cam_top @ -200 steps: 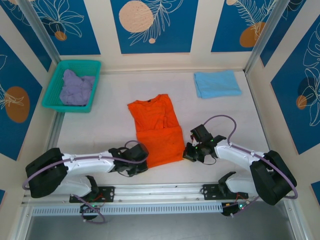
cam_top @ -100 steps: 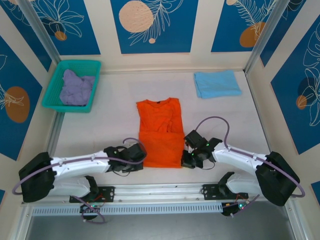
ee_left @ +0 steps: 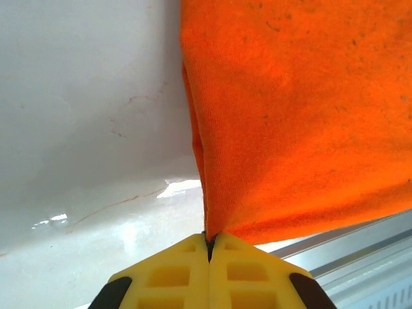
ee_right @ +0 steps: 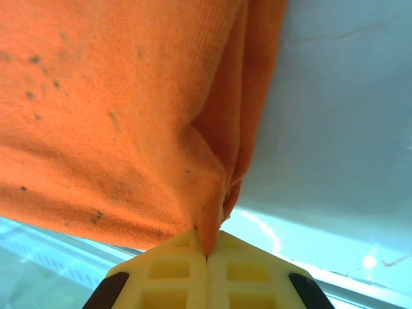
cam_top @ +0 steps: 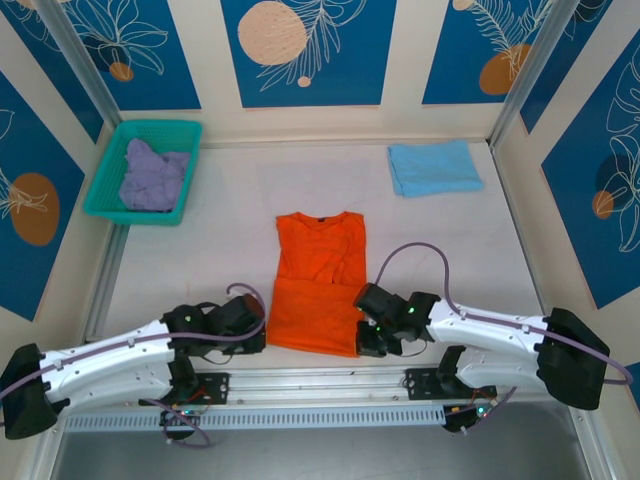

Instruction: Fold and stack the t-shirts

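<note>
The orange t-shirt point(cam_top: 320, 280) is lying flat on the counter point(cam_top: 200, 250), with its long axis running straight away from the jaws — collar at the far end, hem at the near end. The left gripper point(ee_left: 208, 239) has its jaws pinched tight on the hem's left corner, and the right gripper point(ee_right: 206, 250) is doing the same on the right corner. A second ago the shirt sat skewed with the collar swung left — now it's squared up and dragged closer to the counter's near edge.

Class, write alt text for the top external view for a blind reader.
The left gripper and right gripper pinch the near corners of an orange t-shirt. Behind, a folded light blue t-shirt lies right; a lavender t-shirt sits in a teal basket left.
</note>
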Motion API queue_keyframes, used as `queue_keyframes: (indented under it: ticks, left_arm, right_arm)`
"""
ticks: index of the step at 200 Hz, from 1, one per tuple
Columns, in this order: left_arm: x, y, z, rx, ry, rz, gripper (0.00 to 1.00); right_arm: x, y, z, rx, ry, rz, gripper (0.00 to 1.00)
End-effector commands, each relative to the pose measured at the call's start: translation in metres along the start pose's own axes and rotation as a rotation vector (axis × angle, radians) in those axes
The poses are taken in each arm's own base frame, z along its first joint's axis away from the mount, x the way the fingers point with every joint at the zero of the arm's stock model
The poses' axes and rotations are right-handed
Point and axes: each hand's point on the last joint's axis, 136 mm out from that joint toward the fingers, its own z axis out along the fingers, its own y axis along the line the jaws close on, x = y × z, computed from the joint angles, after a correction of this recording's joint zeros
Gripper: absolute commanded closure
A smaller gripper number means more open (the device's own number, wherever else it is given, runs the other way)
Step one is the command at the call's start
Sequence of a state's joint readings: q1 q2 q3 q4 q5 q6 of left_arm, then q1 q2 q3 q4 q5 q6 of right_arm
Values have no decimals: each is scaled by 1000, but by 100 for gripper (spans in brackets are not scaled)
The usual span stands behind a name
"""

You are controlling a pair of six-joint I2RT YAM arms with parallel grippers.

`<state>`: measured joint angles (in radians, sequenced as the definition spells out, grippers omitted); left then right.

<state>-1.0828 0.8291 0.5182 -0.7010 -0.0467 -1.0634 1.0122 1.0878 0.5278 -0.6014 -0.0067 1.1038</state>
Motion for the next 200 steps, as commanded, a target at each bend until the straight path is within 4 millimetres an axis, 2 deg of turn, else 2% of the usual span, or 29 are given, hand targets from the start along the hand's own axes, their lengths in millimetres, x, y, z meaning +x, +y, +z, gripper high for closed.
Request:
queue_keyframes:
  ticks: [1,23,43,71,98,156,200]
  left_arm:
    - [-21,-6,-23,-22,-79,9,100]
    - [-57,-29,-51,13,-201,5,100]
    - [-92,-39,-72,16,-284,-16,100]
    - [-139,-45,-80,49,-290,-72,100]
    - [-179,-44,-69,34,-265,-103,100]
    - [-255,-39,-44,20,-243,-152,100]
    - [-303,-29,-13,20,-193,-200,100]
  right_arm:
    - [-14,8,-27,1,-83,20,100]
    - [-39,30,-56,-82,-166,30,100]
    - [-67,43,-82,-119,-238,42,100]
    - [-107,50,-106,-132,-294,72,100]
    - [-144,49,-111,-144,-289,120,100]
    - [-211,43,-100,-178,-221,228,100]
    - [-260,32,-103,-225,-206,309,100]
